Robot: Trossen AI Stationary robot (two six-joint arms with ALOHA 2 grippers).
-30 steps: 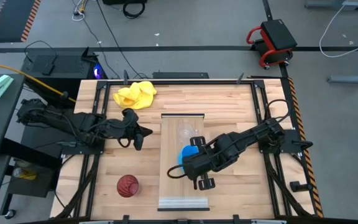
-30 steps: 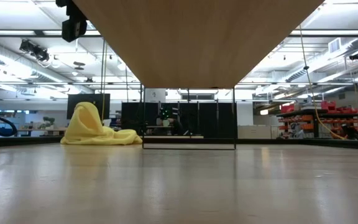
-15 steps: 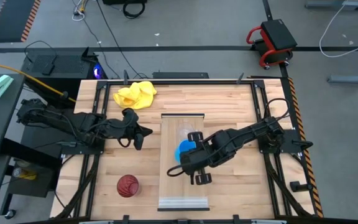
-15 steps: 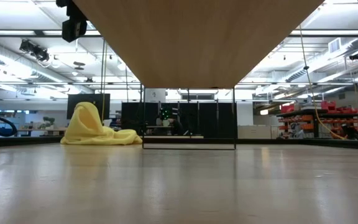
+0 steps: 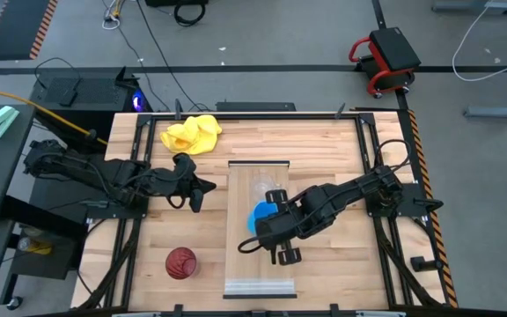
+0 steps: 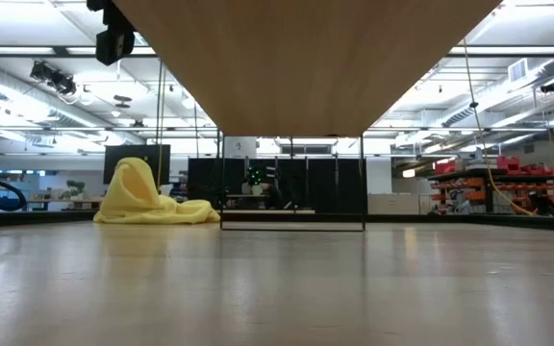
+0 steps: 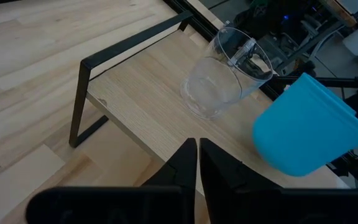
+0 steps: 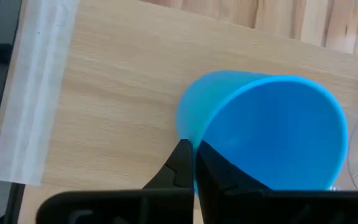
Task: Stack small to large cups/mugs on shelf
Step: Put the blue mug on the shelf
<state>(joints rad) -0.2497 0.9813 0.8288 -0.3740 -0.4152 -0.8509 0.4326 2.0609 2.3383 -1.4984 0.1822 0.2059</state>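
The shelf point(image 5: 260, 255) is a long light-wood plank on dark legs, standing mid-table. The clear glass mug point(image 5: 262, 187) point(image 7: 221, 78) stands by its base on the shelf's far half. My right gripper point(image 5: 267, 231) point(image 8: 192, 163) is over the shelf's middle, shut on the bright blue mug point(image 5: 260, 216) point(image 7: 306, 127), just near of the glass mug. The dark red ribbed cup point(image 5: 181, 261) stands on the tabletop, left of the shelf's near end. My left gripper point(image 5: 197, 190) point(image 7: 198, 157) waits shut, left of the shelf. My right gripper pinches the blue mug's rim point(image 8: 191, 144), with one finger point(image 8: 211, 167) on the inner side of the wall and the other finger point(image 8: 179, 163) on the outer side. The mug is tilted with its mouth toward my wrist. Whether its base touches the shelf I cannot tell.
A crumpled yellow cloth point(image 5: 192, 134) point(image 6: 147, 197) lies at the table's far left. In the low view the shelf's underside point(image 6: 296, 67) spans the top, and its dark leg frame point(image 6: 292, 223) stands behind. Black rails edge the table's left and right sides.
My right gripper has carried the blue mug a little toward the table's left over the shelf, staying shut on it. The glass mug and the red cup have kept their places.
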